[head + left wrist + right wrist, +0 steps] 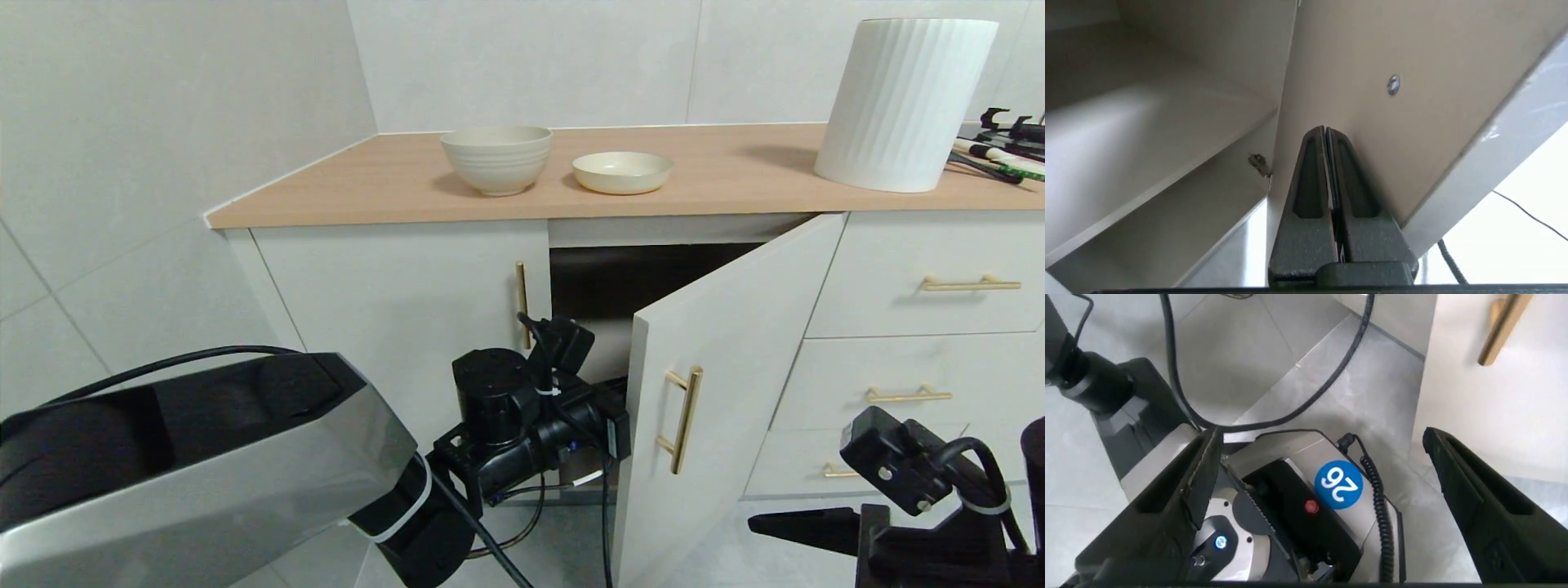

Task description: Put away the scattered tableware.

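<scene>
Head view: bowl [496, 159] and dish [622, 172] sit apart on counter [735, 163]. Probably ceramic: stiff, slick, breakable; pinch at rim. Left tool [1326, 137] clenched, empty, beside door [718, 351]. Right tool [1319, 441] released, low.

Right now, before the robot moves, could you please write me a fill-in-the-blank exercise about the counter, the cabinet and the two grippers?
1. On the counter, the deep bowl stands to the ___ of the shallow dish, seen from the head view.
2. The cabinet door below the dish is ___, not closed.
3. The left gripper, close to that door's inner face, has its fingers ___.
4. The right gripper is open and holds ___.

Missing words: left; open; shut; nothing.
</scene>
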You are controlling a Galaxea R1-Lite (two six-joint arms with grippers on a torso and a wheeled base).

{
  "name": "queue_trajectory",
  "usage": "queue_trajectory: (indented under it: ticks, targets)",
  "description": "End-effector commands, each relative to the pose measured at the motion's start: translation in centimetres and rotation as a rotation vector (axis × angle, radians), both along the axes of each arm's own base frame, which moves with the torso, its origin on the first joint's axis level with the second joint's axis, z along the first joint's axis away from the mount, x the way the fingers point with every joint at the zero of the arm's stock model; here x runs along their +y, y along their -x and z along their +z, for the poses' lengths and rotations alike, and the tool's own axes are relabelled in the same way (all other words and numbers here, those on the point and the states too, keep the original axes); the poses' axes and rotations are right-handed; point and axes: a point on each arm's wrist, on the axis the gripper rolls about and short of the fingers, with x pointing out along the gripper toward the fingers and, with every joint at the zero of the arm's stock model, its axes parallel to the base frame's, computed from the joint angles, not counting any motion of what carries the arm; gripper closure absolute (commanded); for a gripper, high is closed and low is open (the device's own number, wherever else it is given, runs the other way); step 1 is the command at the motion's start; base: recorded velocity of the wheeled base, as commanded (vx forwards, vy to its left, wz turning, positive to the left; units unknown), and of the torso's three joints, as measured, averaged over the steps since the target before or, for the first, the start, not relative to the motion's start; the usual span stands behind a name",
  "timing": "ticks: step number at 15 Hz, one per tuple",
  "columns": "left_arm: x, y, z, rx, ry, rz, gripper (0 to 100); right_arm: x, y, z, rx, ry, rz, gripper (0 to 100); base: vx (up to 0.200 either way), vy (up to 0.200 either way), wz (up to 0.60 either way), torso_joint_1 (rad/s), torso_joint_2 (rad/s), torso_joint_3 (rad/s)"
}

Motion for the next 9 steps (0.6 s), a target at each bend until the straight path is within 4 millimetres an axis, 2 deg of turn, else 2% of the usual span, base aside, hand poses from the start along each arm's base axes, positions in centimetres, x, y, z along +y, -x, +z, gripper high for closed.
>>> queue_trajectory:
  ticks: [1, 4, 7, 9]
  targets:
    - [-1.0, 1.0, -0.2, 0.003, -0.002, -0.038, 100, 0.2, 0.4, -0.1, 0.000, 0.000, 0.026, 0, 0.000, 0.000, 0.00, 0.000, 0.00, 0.000]
    - [-3.2, 3.3, 0.2, -0.004, 0.005, -0.116, 100, 0.0, 2.5, 0.0, 0.002, -0.034, 0.151, 0, 0.000, 0.000, 0.00, 0.000, 0.00, 0.000]
    - [-5.1, 4.5, -0.1, 0.012, -0.015, -0.168, 100, -0.7, 4.2, 0.0, -0.023, -0.058, 0.306, 0, 0.000, 0.000, 0.00, 0.000, 0.00, 0.000]
    - [-6.7, 5.7, 0.2, 0.023, -0.031, -0.211, 100, -0.8, 4.3, -0.5, -0.059, -0.028, 0.341, 0, 0.000, 0.000, 0.00, 0.000, 0.00, 0.000]
